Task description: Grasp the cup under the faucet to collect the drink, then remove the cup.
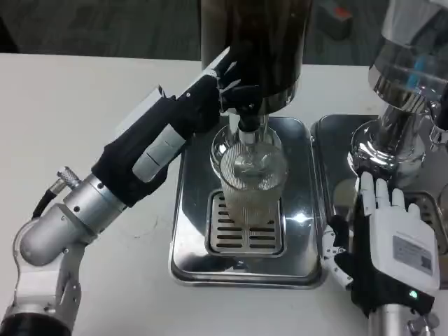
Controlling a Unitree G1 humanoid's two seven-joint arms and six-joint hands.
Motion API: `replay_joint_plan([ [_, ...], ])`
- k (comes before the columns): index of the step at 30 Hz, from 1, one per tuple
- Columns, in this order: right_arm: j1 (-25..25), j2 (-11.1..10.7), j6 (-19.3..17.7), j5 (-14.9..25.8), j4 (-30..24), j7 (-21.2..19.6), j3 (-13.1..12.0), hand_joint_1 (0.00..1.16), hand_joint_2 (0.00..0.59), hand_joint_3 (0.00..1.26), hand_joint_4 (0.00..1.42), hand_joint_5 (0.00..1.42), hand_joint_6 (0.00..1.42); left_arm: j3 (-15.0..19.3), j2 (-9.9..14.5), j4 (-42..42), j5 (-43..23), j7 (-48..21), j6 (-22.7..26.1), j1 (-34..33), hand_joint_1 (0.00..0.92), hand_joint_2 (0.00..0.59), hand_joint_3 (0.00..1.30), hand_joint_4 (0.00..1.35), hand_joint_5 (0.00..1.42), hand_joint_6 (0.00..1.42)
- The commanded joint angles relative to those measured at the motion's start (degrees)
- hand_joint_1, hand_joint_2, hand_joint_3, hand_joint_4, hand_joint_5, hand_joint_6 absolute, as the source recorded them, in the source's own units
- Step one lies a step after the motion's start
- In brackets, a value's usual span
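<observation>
Under the faucet (246,124) ribbed cup (252,183), left hand (222,82) grip unclear, right hand (387,241) open, label unreadable

A white table (77,126) stands before a dim grey floor (105,28).

You are seeing the cup (253,183) standing on the drip tray (189,231) under the faucet (248,124) of the dispenser (255,42). The left hand (213,91) is reaching in from the left beside the faucet, while the right hand (388,238) is lying right of the tray, before a second dispenser (402,84)
</observation>
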Motion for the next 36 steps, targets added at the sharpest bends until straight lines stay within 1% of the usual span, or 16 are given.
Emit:
replay_joint_plan([
  [1,0.3,0.2,0.4,0.6,0.0,-0.6,-0.4,0.34,0.568,0.0,0.0,0.0,0.0,0.5,-0.2,0.3,3.0,-0.1,-1.7,-0.6,0.0,0.107,0.04,0.0,0.16,0.13],
  [5,0.1,0.3,0.2,0.7,0.1,-0.3,-0.4,0.34,0.57,0.0,0.0,0.0,0.0,0.7,0.3,-1.0,4.7,0.0,-3.1,0.0,0.0,0.107,0.06,0.0,0.18,0.15],
  [16,-0.2,0.5,0.2,1.3,0.5,-0.5,-0.5,0.34,0.571,0.0,0.0,0.0,0.0,-0.1,3.4,-3.8,14.8,5.0,-10.8,1.1,0.0,0.108,0.11,0.0,0.22,0.2],
  [20,-0.2,0.6,0.2,1.4,0.6,-0.7,-0.6,0.34,0.571,0.0,0.0,0.0,0.0,-0.6,4.8,-5.0,19.6,8.1,-13.9,1.3,0.0,0.108,0.11,0.0,0.23,0.2],
  [22,-0.1,0.6,0.3,1.5,0.6,-0.7,-0.8,0.34,0.571,0.0,0.0,0.0,0.0,-0.7,5.8,-6.5,24.0,11.0,-16.2,1.7,0.0,0.109,0.11,0.0,0.23,0.2],
  [24,-0.2,0.7,0.2,2.1,0.6,-0.5,-1.1,0.34,0.571,0.0,0.0,0.0,0.0,-1.2,6.4,-7.7,26.9,13.2,-17.5,2.1,0.0,0.109,0.12,0.0,0.23,0.2],
  [28,-0.6,0.6,0.0,3.1,1.0,-0.4,-1.6,0.34,0.571,0.0,0.0,0.0,0.0,-2.0,7.6,-9.5,31.4,17.0,-18.3,2.5,0.0,0.11,0.12,0.0,0.23,0.21],
  [30,-0.8,0.6,0.0,3.2,1.1,-0.4,-1.5,0.34,0.571,0.0,0.0,0.0,0.0,-2.9,8.0,-9.6,31.7,18.3,-17.7,2.7,0.0,0.112,0.12,0.0,0.23,0.21],
  [36,-1.1,0.6,0.0,4.2,1.3,-0.2,-1.7,0.34,0.571,0.0,0.0,0.0,0.0,-4.2,10.3,-11.9,38.7,23.8,-18.4,3.4,0.0,0.115,0.13,0.0,0.23,0.21],
])
